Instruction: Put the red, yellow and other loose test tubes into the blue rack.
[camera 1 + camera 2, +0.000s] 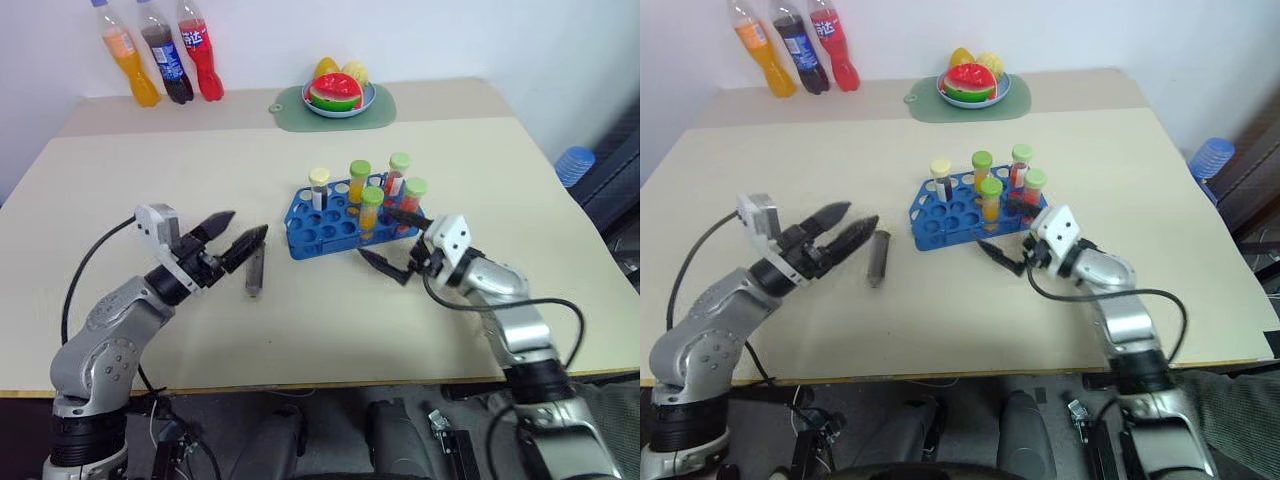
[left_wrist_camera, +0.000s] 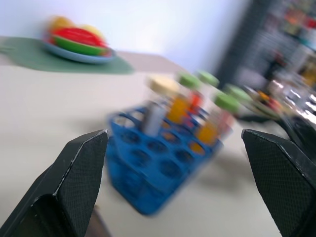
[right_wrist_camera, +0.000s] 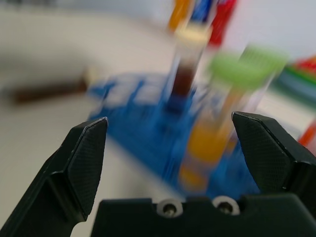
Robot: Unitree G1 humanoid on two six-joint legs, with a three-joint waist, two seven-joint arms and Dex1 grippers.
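Note:
The blue rack (image 1: 318,232) stands mid-table with several capped tubes upright in it. Among them are a yellow tube with a green cap (image 1: 371,212) and an orange-red one with a green cap (image 1: 412,197). A dark brown tube (image 1: 254,272) lies loose on the table left of the rack. My left gripper (image 1: 248,222) hovers open just above and left of that tube, pointing toward the rack (image 2: 148,168). My right gripper (image 1: 373,230) is open at the rack's near right corner, empty, with the yellow tube (image 3: 210,143) just ahead of it.
Three soda bottles (image 1: 160,55) stand at the far left corner. A plate of fruit (image 1: 338,92) on a green mat sits at the far edge. A stack of blue cups (image 1: 574,163) sits off the table to the right. Bare tabletop lies in front of the rack.

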